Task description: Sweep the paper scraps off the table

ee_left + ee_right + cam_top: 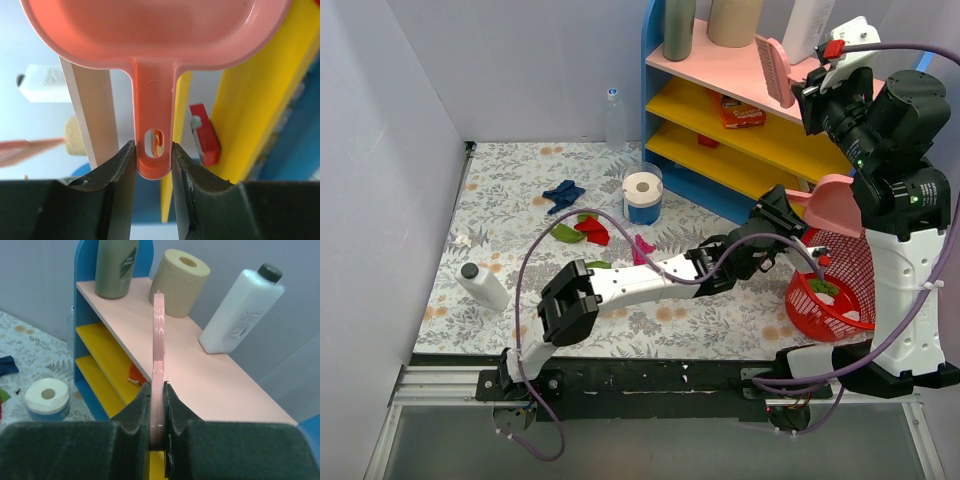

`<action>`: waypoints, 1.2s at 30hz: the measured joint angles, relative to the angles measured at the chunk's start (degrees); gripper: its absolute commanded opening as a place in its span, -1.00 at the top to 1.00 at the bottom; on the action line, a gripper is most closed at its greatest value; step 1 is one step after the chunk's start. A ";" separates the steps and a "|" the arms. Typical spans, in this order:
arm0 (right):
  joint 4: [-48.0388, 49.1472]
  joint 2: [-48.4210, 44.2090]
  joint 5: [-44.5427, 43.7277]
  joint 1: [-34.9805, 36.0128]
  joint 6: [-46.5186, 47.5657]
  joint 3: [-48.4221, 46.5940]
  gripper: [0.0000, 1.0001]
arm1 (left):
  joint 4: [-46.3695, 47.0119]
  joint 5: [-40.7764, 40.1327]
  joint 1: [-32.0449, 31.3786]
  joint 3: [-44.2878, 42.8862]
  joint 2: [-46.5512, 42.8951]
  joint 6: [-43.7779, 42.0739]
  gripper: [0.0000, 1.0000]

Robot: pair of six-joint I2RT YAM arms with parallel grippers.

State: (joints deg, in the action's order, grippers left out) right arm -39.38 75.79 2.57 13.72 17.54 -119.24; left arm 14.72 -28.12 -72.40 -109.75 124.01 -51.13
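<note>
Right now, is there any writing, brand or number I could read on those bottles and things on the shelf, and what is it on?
Nothing reads for certain.
Grey-green bottle: pale lettering on its label, too blurred.
White bottle: fine print on its label, too small.
Red packet: print too blurred.

On the table, the paper scraps lie just left of and before the paper roll. An upright bottle stands behind the roll and the shelf is at its right. A basket sits right and nearer, and a standing bottle far left and nearer.
</note>
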 measured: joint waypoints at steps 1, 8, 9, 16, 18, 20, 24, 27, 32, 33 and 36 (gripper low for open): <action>1.36 -0.28 0.02 -0.04 0.02 0.33 0.97 | -1.92 -0.63 0.09 1.16 -1.36 1.36 1.00; 7.04 -2.23 4.20 -0.15 -0.09 3.96 0.97 | -22.64 -4.24 1.36 3.04 -17.18 17.42 1.00; 7.32 -2.21 4.92 -0.15 -0.13 4.04 0.97 | -26.75 -4.07 1.49 3.41 -20.24 20.06 1.00; 10.64 -3.26 10.10 -0.07 0.48 11.13 0.97 | -53.53 5.29 2.21 16.26 -42.69 42.56 1.00; 11.10 -4.17 10.97 0.28 1.44 15.98 0.97 | -59.74 10.16 2.16 22.38 -46.25 49.42 1.00; 10.67 -4.57 11.56 0.81 2.84 19.87 0.97 | -63.23 14.01 2.16 28.81 -47.32 54.69 1.00; 9.03 -4.63 11.96 3.21 6.10 26.95 0.97 | -67.87 19.43 2.58 41.57 -44.65 62.66 1.00; 7.61 -5.11 11.17 6.08 8.31 32.00 0.97 | -68.57 22.95 5.33 47.82 -43.63 65.40 1.00; 4.13 -5.18 8.68 11.45 9.40 40.00 0.97 | -63.58 28.96 15.23 51.60 -43.65 65.22 1.00; 3.08 -4.92 8.22 12.04 9.03 41.35 0.97 | -61.16 30.32 17.38 53.20 -43.74 64.70 1.00; 0.96 -3.82 6.71 12.28 6.91 44.87 0.97 | -55.56 32.50 20.72 58.07 -43.87 63.25 0.81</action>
State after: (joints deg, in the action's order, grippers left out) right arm -38.41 71.96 9.28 26.00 24.45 -74.37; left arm -40.84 4.38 -51.68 -51.68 80.14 12.12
